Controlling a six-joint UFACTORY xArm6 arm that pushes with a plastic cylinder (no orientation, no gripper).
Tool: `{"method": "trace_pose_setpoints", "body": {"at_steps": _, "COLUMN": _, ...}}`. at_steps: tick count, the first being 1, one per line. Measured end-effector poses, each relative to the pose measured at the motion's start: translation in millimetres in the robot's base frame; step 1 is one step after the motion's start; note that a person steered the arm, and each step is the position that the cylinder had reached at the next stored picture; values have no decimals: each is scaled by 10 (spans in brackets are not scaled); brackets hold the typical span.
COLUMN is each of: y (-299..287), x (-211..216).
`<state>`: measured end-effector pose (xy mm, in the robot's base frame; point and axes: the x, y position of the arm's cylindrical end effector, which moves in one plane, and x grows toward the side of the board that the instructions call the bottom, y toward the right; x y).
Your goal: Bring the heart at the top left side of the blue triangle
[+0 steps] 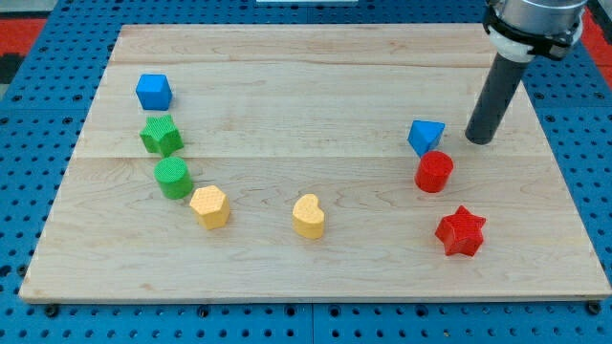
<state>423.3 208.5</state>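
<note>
Yellow heart (308,216) sits low-centre on the bench (287,76), well apart from the blue triangle (426,135) at the view's right. My tip (479,140), a plain rod with nothing to spread or pinch, stands just right of the triangle. Red cylinder (434,171) touches the triangle's lower edge.

My tip (480,139) down on board near view's right, rod upright, arm entering from top-right corner.

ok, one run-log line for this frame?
tip: right of blue triangle, apart | yellow heart: lower middle, untouched | red cylinder: touching triangle from below | step: heart not yet moved
</note>
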Motion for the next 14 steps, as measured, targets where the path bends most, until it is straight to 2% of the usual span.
{"method": "trace_pose_setpoints", "body": {"at_steps": 2, "y": -504, "x": -101}}
{"method": "trace_pose_setpoints", "body": {"at_steps": 3, "y": -428, "x": -380}}
{"method": "trace_pose_setpoints", "body": {"at_steps": 4, "y": -878, "x": -728}}
{"method": "trace_pose_setpoints", "body": {"at_steps": 5, "y": -1727, "x": -671}}
{"method": "trace_pose_setpoints", "body": {"at_steps": 6, "y": -1763, "x": 34}}
{"method": "trace_pose_setpoints", "body": {"at_steps": 7, "y": -1277, "x": 593}}
{"method": "trace_pose_setpoints", "body": {"at_steps": 8, "y": -1263, "x": 1177}}
{"method": "trace_pose_setpoints", "body": {"at_steps": 9, "y": -2025, "x": 1471}}
{"method": "trace_pose_setpoints", "body": {"at_steps": 10, "y": -2364, "x": 1263}}
{"method": "trace_pose_setpoints", "body": {"at_steps": 12, "y": -2452, "x": 626}}
{"method": "trace_pose_setpoints", "body": {"at_steps": 13, "y": -2203, "x": 1153}}
{"method": "trace_pose_setpoints", "body": {"at_steps": 14, "y": -2035, "x": 1014}}
